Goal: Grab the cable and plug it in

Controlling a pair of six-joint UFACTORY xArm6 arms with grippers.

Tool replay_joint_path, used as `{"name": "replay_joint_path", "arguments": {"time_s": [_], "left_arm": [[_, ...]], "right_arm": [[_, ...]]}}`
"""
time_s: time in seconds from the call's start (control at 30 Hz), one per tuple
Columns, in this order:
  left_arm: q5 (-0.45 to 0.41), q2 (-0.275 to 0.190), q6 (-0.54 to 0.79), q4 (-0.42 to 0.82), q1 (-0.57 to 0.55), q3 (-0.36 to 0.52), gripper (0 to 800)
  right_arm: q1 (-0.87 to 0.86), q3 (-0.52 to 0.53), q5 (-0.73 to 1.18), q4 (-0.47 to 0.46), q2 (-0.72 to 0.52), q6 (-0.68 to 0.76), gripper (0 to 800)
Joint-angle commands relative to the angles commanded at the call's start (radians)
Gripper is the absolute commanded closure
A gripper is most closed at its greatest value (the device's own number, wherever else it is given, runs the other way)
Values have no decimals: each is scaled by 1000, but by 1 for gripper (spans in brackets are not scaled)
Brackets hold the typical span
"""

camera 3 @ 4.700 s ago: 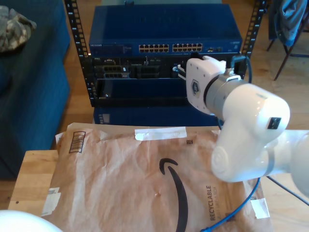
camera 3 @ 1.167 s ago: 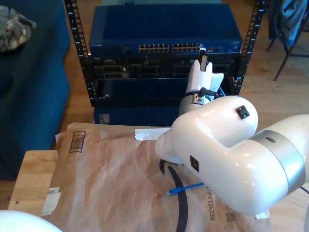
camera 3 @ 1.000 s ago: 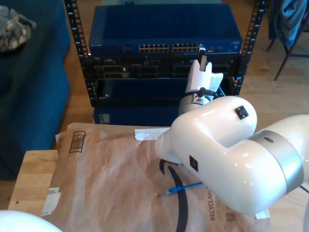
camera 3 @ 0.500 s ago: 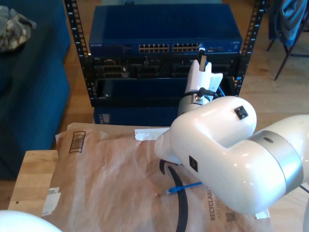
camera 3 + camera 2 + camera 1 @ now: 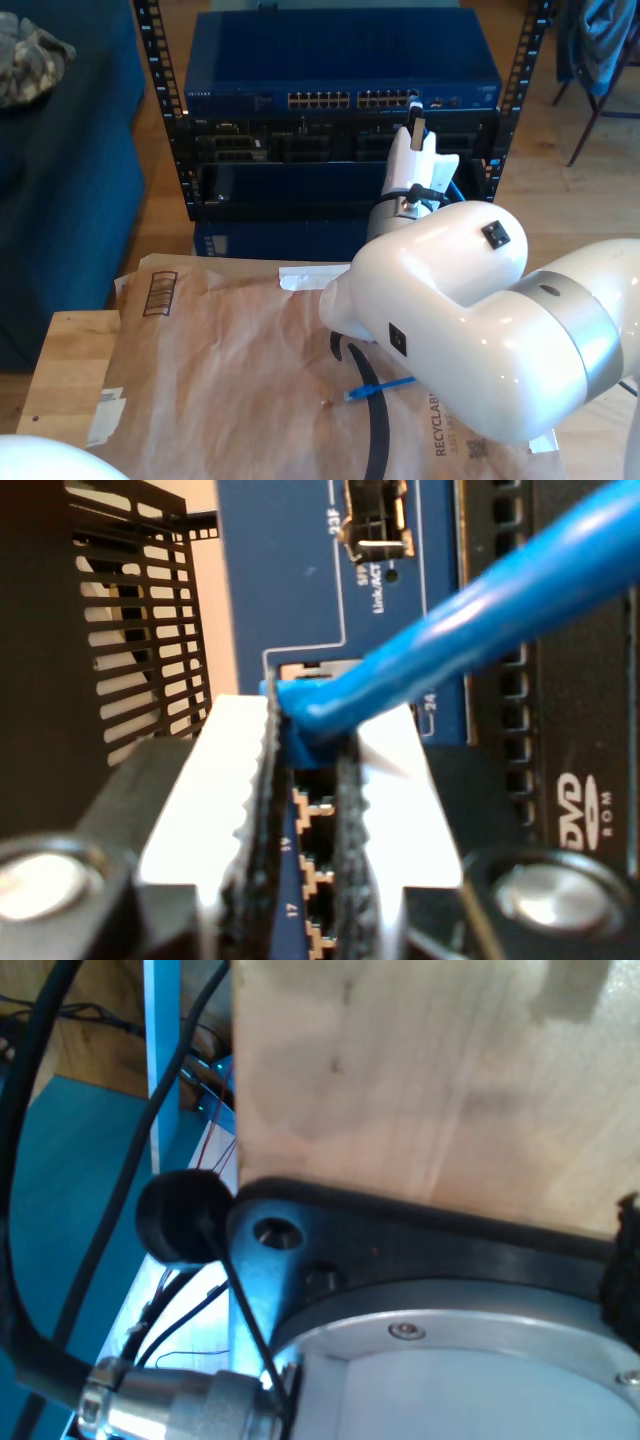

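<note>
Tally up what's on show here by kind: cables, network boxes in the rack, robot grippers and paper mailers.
Blue cable: 1
Blue network switch: 1
Black rack units: 1 stack, count unclear
My second gripper: 1
Brown paper mailer: 1
Total: 5

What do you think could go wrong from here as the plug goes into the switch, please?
My second gripper pinches the cable right at the switch, beside port 24. The ports are packed tight, so a slight offset could jam the plug against the frame or enter a neighbouring port. The cable leaves the jaws at a steep angle and could twist the plug. Its free end could drag across the paper mailer.
</note>
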Motion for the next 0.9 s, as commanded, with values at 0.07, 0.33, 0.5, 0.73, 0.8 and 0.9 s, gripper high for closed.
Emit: {"name": "replay_joint_path", "arguments": {"time_s": [0.07,0.33,0.5,0.73,0.8,0.9], "left_arm": [[0,0,0,0,2,0,0],[0,0,2,0,0,0,0],[0,0,2,0,2,0,0],[0,0,2,0,0,0,0],[0,0,2,0,0,0,0],[0,0,2,0,0,0,0]], "right_arm": [[0,-2,0,0,0,0,800],[-2,-52,3,-3,20,-2,800],[-3,-51,3,-3,31,-2,800],[-17,-54,5,-3,31,0,800],[-17,-52,5,-3,31,0,800],[-17,-52,5,-3,29,0,800]]}}
